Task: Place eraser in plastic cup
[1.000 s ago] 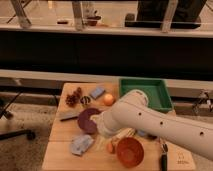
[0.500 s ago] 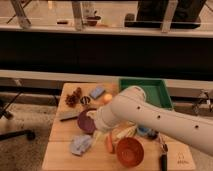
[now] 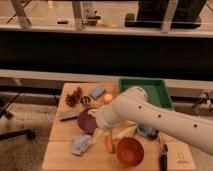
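Note:
My gripper (image 3: pixel 98 124) is at the end of the white arm, which reaches in from the lower right. It hangs at the right edge of a round purple dish (image 3: pixel 85 121) at the middle of the wooden table (image 3: pixel 62 157). A blue block (image 3: pixel 96 92) lies at the back of the table. A dark grey flat bar (image 3: pixel 68 116) lies left of the purple dish. I cannot tell which of these is the eraser. I see no sure plastic cup; the arm hides part of the table.
A green tray (image 3: pixel 146 89) stands at the back right. A red-brown bowl (image 3: pixel 130 150), a carrot (image 3: pixel 109 143) and a blue cloth (image 3: pixel 80 145) lie at the front. An orange ball (image 3: pixel 107 98) and a reddish cluster (image 3: pixel 73 98) are at the back left.
The arm has moved only a little and is still at the edge of the purple dish. The objects on the table have not moved.

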Robot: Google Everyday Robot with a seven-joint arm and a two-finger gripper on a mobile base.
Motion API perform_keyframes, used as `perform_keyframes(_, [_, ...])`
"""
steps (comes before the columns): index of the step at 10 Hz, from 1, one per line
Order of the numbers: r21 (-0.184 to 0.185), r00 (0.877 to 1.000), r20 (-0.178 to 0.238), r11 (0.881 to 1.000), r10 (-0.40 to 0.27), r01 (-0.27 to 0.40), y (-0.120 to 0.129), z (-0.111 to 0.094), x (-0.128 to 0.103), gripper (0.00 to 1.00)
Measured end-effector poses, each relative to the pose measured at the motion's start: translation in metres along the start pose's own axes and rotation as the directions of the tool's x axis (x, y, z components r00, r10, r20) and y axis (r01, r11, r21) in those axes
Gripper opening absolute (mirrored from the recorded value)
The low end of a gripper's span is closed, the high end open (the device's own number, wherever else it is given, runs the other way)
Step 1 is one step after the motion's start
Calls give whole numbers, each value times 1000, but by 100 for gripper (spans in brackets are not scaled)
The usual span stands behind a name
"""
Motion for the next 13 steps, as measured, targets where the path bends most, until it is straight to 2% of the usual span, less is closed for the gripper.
perform_keyframes(4, [25,999,24,999,26,-27,-6,17,-15,80])
perform_keyframes(6, [20,999,38,1000,23,-24,-9,34,-28,80])
perform_keyframes(10, [21,999,50,1000,16,-17,-19,54,-44,80])
perform_keyframes(13, [30,998,53,999,28,-29,-36,68,-53,80])
